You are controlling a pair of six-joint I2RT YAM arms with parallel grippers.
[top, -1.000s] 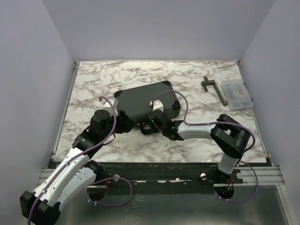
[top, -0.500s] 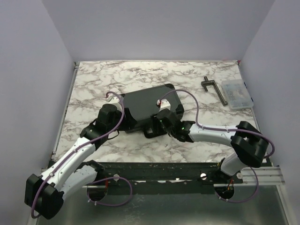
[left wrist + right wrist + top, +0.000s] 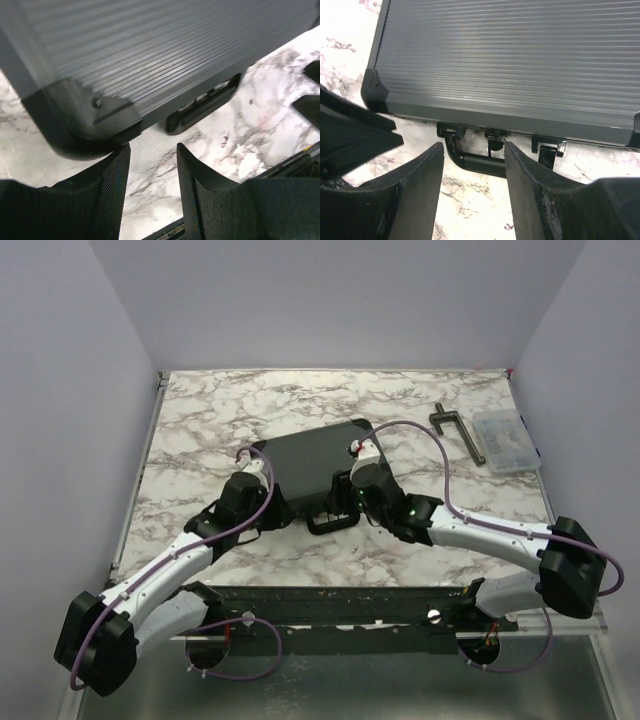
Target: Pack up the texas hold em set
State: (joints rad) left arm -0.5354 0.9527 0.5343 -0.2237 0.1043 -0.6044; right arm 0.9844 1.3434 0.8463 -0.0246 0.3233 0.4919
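Note:
The texas hold em set's black case [image 3: 315,458] lies shut on the marble table, ribbed lid up, its handle [image 3: 330,523] toward the arms. My left gripper [image 3: 264,502] sits at the case's near left corner [image 3: 82,117]. It is open, with only marble between its fingers [image 3: 116,185]. My right gripper [image 3: 352,502] hovers just in front of the handle [image 3: 482,163], open, with its fingertips [image 3: 517,160] on either side of the handle's middle but short of it. The latches [image 3: 547,148] show beside the handle. The case's contents are hidden.
A dark T-shaped metal tool [image 3: 458,432] and a clear plastic compartment box [image 3: 505,440] lie at the far right of the table. Grey walls close in three sides. The metal rail [image 3: 350,596] with the arm bases runs along the near edge.
The left gripper has come down and the right has risen at the case's near edge. The right gripper's jaws have widened; the left's have narrowed a little.

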